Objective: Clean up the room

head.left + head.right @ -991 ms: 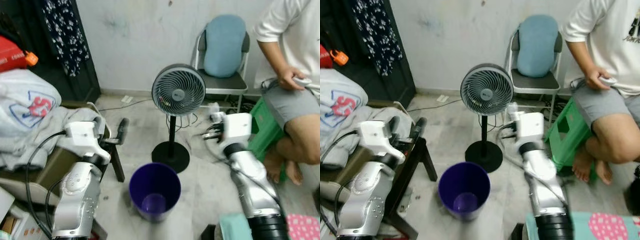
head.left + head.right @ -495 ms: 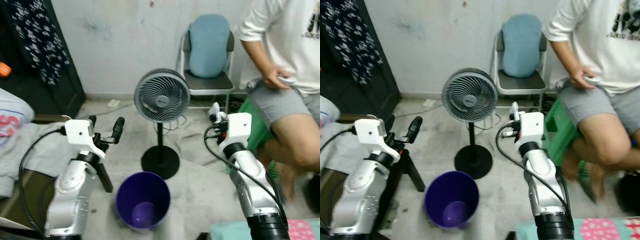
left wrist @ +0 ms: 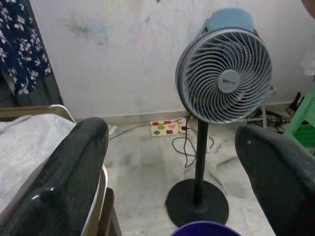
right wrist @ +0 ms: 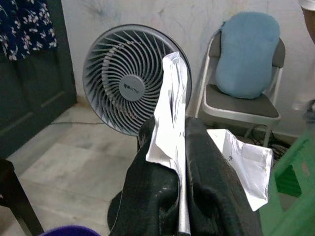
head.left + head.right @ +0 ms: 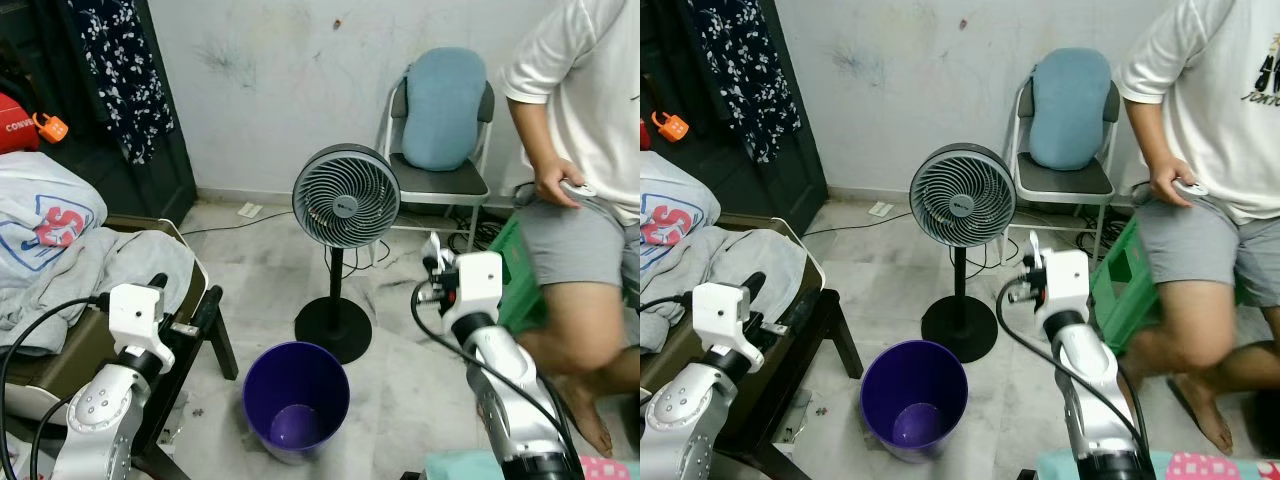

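Here, right gripper (image 4: pixel 179 162) fingers clamped on white paper (image 4: pixel 172 118) beside standing fan (image 5: pixel 346 196), left gripper (image 3: pixel 172 167) fingers spread wide, purple bin (image 5: pixel 296 398) on floor between arms.

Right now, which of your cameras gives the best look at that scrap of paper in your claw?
The right wrist view: the crumpled white paper sits close up, pinched between the right claw's two black fingers. In the head views it is just a small white sliver sticking up at the claw. The left wrist view looks at the fan.
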Robot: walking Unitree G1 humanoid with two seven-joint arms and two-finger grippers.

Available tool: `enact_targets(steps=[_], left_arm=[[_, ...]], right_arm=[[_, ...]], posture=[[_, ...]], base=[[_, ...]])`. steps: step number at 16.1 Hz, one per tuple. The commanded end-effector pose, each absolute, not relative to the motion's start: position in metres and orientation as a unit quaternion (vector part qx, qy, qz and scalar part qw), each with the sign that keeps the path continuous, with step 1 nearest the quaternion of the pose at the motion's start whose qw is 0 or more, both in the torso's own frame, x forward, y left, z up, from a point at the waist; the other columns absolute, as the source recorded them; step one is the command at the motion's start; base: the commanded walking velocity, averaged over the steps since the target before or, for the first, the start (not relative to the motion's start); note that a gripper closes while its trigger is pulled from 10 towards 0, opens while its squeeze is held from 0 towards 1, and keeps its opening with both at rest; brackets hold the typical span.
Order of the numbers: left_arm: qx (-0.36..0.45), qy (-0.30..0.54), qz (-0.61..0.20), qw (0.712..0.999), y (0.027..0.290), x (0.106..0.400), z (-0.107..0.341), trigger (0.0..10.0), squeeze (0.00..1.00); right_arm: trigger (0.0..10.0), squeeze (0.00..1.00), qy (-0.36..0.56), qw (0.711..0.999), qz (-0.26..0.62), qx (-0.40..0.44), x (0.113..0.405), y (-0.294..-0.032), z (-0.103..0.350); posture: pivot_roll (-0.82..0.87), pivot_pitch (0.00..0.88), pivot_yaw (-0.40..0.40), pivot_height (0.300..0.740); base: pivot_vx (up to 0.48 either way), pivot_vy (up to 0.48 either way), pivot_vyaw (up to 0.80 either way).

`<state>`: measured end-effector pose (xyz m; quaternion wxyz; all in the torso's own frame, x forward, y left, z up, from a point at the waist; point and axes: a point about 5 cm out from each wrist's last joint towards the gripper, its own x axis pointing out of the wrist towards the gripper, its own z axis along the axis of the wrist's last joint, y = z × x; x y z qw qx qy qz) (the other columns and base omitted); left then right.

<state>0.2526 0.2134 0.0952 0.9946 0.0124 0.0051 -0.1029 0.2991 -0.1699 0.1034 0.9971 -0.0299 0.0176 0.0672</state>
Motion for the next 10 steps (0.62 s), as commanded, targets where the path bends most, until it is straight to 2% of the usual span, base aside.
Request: enact_targets(steps=[1,3,4,10], left_arm=[[0.024,0.004,-0.104,0.994,0.215,0.251,0.094,10.0,0.00],[0.024,0.000,-0.084,0.996,0.218,0.246,0.094,10.0,0.00],[0.023,0.001,-0.075,0.997,0.220,0.243,0.093,10.0,0.00],[0.026,0.003,-0.085,0.996,0.217,0.238,0.095,10.0,0.00]], right_arm=[[10.0,0.00,0.015,0.996,0.075,-0.036,0.299,-0.169,0.104],[10.0,0.00,0.015,0.994,0.100,-0.049,0.300,-0.166,0.107],[10.0,0.00,0.011,0.992,0.107,-0.059,0.299,-0.165,0.108],[10.0,0.00,0.010,0.993,0.114,-0.040,0.293,-0.150,0.106]], posture=[[-0.03,0.000,-0.038,0.740],[-0.03,0.000,-0.045,0.740],[-0.02,0.000,-0.041,0.740],[-0.01,0.000,-0.019,0.740]], base=[[0.000,0.000,0.00],[0.000,0.000,0.00],[0.000,0.000,0.51],[0.000,0.000,0.80]])
